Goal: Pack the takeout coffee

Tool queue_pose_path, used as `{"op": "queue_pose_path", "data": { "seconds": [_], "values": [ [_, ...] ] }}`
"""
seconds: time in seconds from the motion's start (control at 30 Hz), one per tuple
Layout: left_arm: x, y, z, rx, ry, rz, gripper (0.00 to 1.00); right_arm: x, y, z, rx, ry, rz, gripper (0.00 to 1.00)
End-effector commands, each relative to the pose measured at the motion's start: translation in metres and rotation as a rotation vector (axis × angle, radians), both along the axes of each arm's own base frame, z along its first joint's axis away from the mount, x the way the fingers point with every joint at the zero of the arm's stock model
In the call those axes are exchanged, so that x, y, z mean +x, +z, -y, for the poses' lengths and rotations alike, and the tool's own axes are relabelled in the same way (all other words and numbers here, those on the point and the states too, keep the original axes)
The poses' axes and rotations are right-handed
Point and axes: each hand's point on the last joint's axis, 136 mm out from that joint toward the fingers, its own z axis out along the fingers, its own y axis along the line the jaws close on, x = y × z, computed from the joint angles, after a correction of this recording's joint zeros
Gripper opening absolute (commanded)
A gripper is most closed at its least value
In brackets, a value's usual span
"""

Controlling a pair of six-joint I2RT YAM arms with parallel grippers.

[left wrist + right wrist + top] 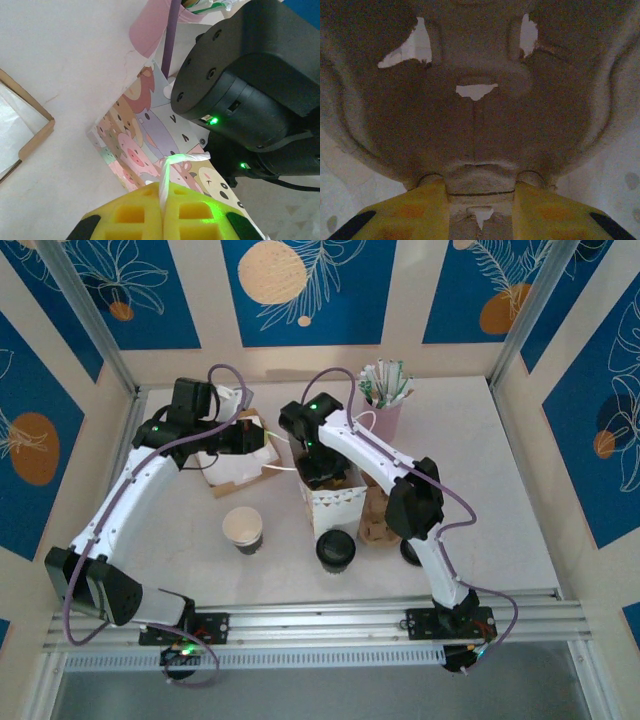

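Standing upright on the table (pixel 500 500), the takeout coffee (pixel 335 550) with its black lid sits just on the near side of the cartoon-printed paper bag (pixel 338 502), apart from both grippers. To the left of the bag, on the same near side, is a lidless paper cup (pixel 243 530), white inside. The right gripper (pixel 480 197) is down inside the bag, where it is dim; its yellow fingers (pixel 420 212) are partly closed on a rib of a moulded pulp cup carrier (pixel 480 130). The left gripper (pixel 162 197) is at the bag's left side, its yellow pads (pixel 130 215) pressed together on the bag's white twisted-paper handle (pixel 175 161). Beyond the bag stands a pink cup (pixel 386 415) holding sachets, and to the bag's left lies an open cardboard box (pixel 232 468).
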Motion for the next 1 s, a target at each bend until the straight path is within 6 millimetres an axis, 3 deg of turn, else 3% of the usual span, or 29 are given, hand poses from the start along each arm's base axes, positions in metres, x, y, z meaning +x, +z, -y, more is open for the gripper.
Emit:
{"op": "queue_pose_path", "data": {
  "seconds": [0.0, 0.7, 0.97],
  "values": [
    [0.0000, 0.0036, -0.0078, 0.011, 0.016, 0.024, 0.00, -0.0091, -0.0080, 0.0075, -0.027, -0.012, -0.048, 0.36],
    [0.0033, 0.0029, -0.0135, 0.022, 0.044, 0.035, 0.00, -0.0020, -0.0046, 0.0108, 0.021, -0.031, 0.001, 0.39],
    [0.0050, 0.0075, -0.0132, 0.014, 0.049, 0.050, 0.00, -0.0047, -0.0065, 0.0096, 0.029, -0.030, -0.008, 0.46]
  ]
}}
